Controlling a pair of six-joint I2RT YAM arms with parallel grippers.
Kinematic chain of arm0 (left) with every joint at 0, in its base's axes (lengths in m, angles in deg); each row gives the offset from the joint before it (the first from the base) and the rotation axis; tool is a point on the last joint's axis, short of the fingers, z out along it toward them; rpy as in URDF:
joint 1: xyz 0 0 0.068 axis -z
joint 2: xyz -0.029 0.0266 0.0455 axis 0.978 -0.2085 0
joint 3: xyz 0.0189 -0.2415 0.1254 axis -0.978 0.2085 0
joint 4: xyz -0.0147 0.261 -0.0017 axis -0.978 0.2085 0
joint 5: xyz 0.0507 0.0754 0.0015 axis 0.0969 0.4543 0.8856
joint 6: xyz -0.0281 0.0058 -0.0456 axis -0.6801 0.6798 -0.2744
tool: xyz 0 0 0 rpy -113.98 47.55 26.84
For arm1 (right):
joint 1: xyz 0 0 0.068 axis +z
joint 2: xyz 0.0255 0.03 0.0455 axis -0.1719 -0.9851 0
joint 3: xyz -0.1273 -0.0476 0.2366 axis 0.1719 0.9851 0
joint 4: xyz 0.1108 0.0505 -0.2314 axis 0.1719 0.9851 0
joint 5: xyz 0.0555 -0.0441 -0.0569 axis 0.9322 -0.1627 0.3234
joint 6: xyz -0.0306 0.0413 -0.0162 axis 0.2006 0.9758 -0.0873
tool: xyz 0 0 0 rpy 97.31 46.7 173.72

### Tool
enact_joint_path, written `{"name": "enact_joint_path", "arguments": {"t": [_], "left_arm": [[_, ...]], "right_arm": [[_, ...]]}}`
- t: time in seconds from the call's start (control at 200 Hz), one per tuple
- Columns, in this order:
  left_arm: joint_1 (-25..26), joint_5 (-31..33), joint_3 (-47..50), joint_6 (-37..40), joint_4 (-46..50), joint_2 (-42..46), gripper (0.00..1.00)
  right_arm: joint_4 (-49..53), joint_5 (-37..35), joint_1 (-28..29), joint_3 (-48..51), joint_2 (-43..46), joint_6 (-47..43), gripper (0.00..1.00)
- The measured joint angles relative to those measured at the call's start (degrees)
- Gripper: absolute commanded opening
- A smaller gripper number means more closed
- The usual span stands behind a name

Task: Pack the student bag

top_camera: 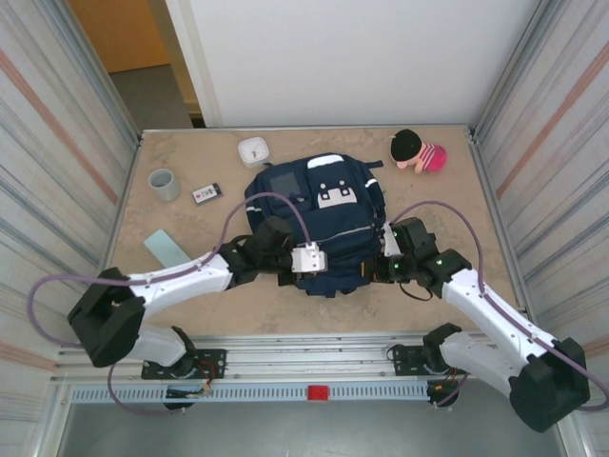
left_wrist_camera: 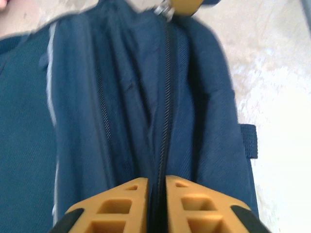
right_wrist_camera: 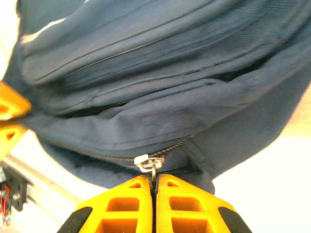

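From above, the backpack [top_camera: 328, 224] lay flat in the middle of the table [top_camera: 447, 228], its white patch toward the far edge and its near end a little back from the near edge. The left gripper [top_camera: 319, 265] sat at the bag's near end, and the right gripper [top_camera: 385, 243] was at its right side. Along the far edge stood a small white tub [top_camera: 253, 150] and, toward the far right corner, a soft doll [top_camera: 417, 150] with black hair and pink clothes. A grey cup [top_camera: 164, 184] and a small dark gadget [top_camera: 206, 193] sat near the left edge, with a pale green card [top_camera: 168, 249] closer to the near left corner.

In the left wrist view, the left gripper's yellow fingers [left_wrist_camera: 129, 204] stood a narrow slit apart. The bag's zipper [left_wrist_camera: 165, 97] ran straight into that slit. Whether the fingers pinched the cloth could not be told. At the far end of the zipper, the right gripper's yellow fingers [left_wrist_camera: 184, 5] touched the bag.

In the right wrist view, the right gripper's two fingers [right_wrist_camera: 121, 208] were pressed together on the tab of the metal zipper pull [right_wrist_camera: 148, 164], which sat just above their tips. Blue folds of the bag rose behind it. The left gripper's yellow fingers [right_wrist_camera: 9, 104] showed at the left edge, against the bag.
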Motion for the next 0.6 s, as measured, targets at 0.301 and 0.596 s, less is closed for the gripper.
{"name": "enact_joint_path", "arguments": {"t": [0.301,0.596], "left_arm": [[3.41,0.85,0.59,-0.92,3.63,4.72,0.64],[5.79,-4.09,-2.45,-2.47,-0.92,-5.11,0.32]], "right_arm": [[-2.71,1.03,9.09,1.18,-0.68,1.73,0.00],[-4.96,2.51,10.10,1.18,-0.68,1.75,0.00]]}}
